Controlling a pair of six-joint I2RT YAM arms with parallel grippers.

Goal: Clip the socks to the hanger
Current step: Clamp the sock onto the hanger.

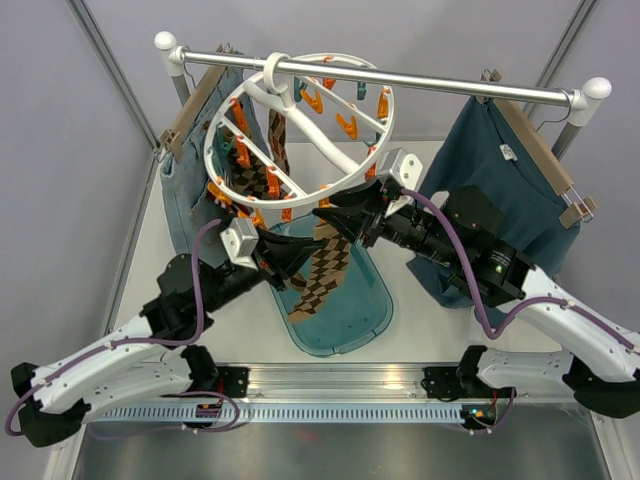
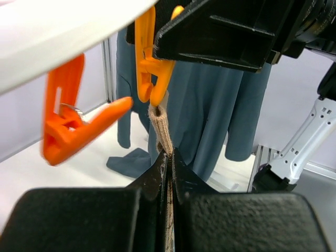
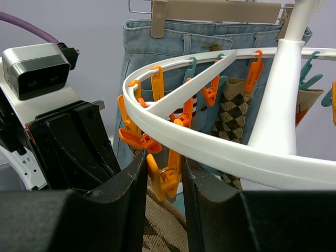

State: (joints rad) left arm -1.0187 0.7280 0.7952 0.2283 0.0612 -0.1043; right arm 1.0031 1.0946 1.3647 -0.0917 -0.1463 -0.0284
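The white ring hanger (image 1: 300, 130) hangs by its hook from the metal rail, with orange and teal clothespins along its rim (image 3: 220, 152). My left gripper (image 2: 169, 155) is shut on the edge of a tan argyle sock (image 1: 325, 265), holding its ribbed cuff (image 2: 159, 126) up to the tips of an orange clothespin (image 2: 151, 73). My right gripper (image 3: 164, 160) is shut on that clothespin (image 3: 170, 176), one finger on each lever, just under the rim. Other socks (image 3: 231, 113) hang clipped further round the ring.
Blue jeans (image 1: 190, 190) hang on a wooden hanger at the left end of the rail (image 1: 420, 82), a teal sweater (image 1: 500, 170) at the right. A translucent teal tray (image 1: 355, 315) lies on the table below the hanger. A second orange clothespin (image 2: 65, 121) hangs close by on the left.
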